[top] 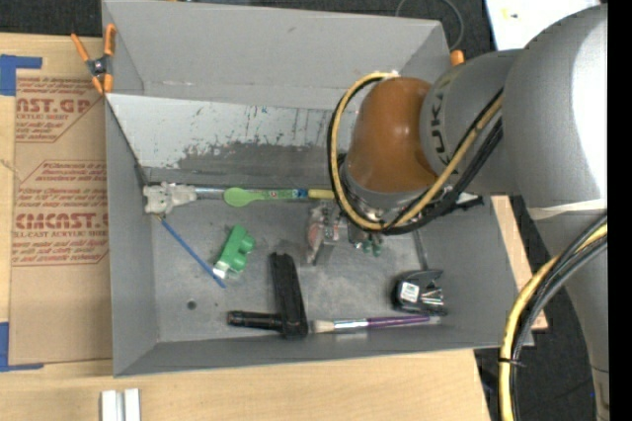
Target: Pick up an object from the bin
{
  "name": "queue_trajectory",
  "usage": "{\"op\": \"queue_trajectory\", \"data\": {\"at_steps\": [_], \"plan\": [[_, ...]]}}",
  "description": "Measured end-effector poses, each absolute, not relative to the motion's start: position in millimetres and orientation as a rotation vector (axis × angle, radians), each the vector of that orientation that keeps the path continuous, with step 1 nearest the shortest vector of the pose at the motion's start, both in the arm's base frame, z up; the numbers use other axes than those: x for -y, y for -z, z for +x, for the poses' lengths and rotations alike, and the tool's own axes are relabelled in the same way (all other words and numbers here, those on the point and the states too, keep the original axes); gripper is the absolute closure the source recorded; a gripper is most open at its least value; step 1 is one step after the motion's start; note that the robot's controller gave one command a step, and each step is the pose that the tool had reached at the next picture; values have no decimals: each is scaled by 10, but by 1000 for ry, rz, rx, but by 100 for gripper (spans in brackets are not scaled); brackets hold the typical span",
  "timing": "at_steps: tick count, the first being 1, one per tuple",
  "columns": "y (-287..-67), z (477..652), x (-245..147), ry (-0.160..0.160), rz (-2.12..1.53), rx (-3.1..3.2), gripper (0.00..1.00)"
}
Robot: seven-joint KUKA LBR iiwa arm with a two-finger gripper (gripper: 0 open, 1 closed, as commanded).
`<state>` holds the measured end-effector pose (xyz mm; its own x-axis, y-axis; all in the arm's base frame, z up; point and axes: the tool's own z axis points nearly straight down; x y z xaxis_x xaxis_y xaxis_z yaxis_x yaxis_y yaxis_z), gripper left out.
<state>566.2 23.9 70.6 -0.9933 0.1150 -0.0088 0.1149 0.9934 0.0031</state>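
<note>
Findings, from the near wall of the grey metal bin [128, 310] to the far wall.

- Along the near wall lies a thin brush with a purple handle and pale bristles [380, 321]. Its long axis runs parallel to that wall.
- The brush's bristle end touches a black T-shaped tool of matt plastic or rubber [285, 291]. The tool's thick bar points toward the far wall, and its thin bar runs off to the view's left.
- Toward the view's right rests a small black and silver clip-like object [419, 293] – compact and glossy, right beside the brush's handle end.
- The gripper [341, 244] hangs low over bare floor at mid-bin, under the arm's orange cover. Nothing is seen held in it. Whether the jaws are spread or pressed together cannot be told.
- No thing lies directly beneath the gripper. The nearest candidate is the black T-shaped tool, just to the view's lower left, with the top of its thick bar closest.
- In my judgement, a grasp of that bar would want the jaws set across its width, that is, closing left to right in the view.
- Further left are a small bright green plastic block [235, 249] and a thin blue stick [188, 249], which lies on a diagonal.
- At the foot of the far wall lies a long green plastic spoon [243, 197]. Its handle runs toward the gripper – just behind it.
- A whitish knobbly piece [163, 200] sits at the left end of that line.
</note>
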Motion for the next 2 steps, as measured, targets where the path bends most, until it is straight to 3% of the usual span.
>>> {"op": "queue_trajectory", "data": {"at_steps": [1,2], "plan": [[-926,5648,-242,-4,179,-3131,100],[-1343,5643,-247,-5,179,-3132,100]]}}
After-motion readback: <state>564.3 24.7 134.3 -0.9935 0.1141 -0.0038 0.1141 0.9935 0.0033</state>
